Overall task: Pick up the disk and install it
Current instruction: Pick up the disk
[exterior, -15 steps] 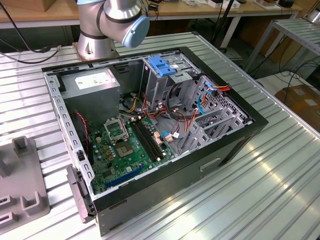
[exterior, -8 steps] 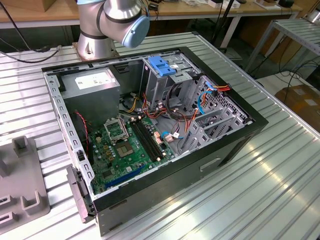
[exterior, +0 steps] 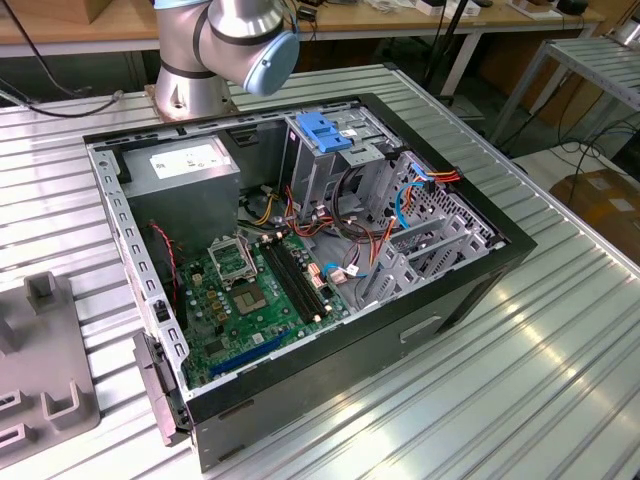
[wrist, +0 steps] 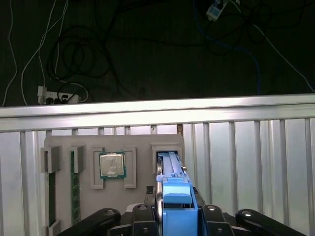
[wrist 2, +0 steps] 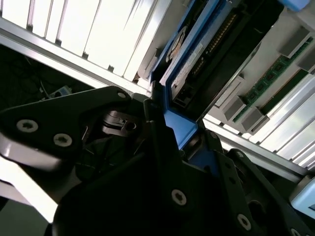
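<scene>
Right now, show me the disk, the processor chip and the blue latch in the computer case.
disk [wrist: 175,194], first wrist view, on its blue plastic end.
processor chip [wrist: 112,164], first wrist view, middle of its metal lid.
blue latch [exterior: 325,132], exterior view, on its flat top face.

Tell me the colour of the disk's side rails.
Blue rails, best seen in the first wrist view.

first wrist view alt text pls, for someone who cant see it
The tool grips the blue-railed disk, standing on edge at a slot of a grey tray on a slatted metal table. A processor sits in a neighbouring slot.
</scene>
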Robot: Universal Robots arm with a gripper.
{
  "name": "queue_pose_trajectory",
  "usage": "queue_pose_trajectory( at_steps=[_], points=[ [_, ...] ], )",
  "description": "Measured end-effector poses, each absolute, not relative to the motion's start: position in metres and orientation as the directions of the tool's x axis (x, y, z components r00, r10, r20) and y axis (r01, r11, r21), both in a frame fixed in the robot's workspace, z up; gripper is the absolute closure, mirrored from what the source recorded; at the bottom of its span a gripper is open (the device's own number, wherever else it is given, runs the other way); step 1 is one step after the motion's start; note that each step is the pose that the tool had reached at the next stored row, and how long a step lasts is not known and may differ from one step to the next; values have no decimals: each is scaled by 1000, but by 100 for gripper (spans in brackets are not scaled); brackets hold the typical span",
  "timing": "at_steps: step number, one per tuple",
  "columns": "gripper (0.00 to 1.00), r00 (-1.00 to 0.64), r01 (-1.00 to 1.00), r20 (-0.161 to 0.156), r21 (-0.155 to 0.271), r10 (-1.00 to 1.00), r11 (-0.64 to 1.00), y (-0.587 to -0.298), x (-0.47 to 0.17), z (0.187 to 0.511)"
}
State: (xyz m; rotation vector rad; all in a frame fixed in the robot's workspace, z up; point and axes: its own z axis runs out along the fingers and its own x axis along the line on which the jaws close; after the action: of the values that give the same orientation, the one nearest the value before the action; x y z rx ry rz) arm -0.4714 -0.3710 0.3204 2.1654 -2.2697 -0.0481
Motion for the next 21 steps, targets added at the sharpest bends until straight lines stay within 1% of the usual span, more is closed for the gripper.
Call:
queue_pose_trajectory(
  at_steps=[5,11,21],
  points=[
    [63,-47,-999,-18,25,-999,47,-371,-471,338],
    [63,-47,-999,-18,25,-999,47,-371,-471,351],
    [63,-47,-999,-18,25,-999,47,-371,-471,354]
  ],
)
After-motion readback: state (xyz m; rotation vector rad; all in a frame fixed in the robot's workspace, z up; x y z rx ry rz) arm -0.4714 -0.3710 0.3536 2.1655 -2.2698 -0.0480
